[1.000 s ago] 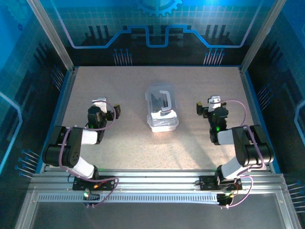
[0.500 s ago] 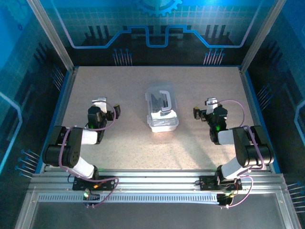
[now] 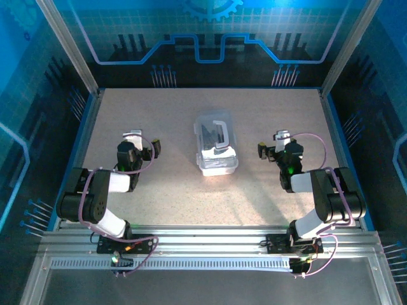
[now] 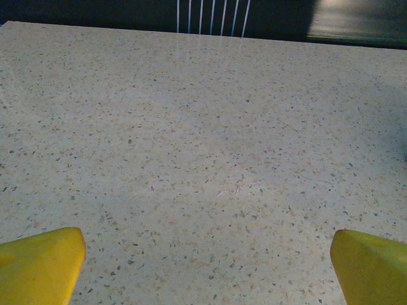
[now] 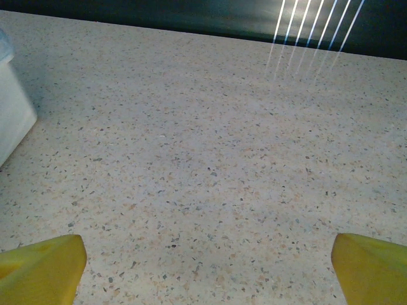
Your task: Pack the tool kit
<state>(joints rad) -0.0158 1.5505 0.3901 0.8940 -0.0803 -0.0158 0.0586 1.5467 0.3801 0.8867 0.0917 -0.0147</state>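
Likely light, stiff and slippery, the clear tool kit sits mid-way across the tabletop, best taken by its top handle, as left fingers and right fingers gape empty.

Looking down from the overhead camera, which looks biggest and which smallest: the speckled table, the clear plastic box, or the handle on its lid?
Largest to smallest:
1. table
2. clear box
3. handle, which sits on the box lid and is plainly smaller than it
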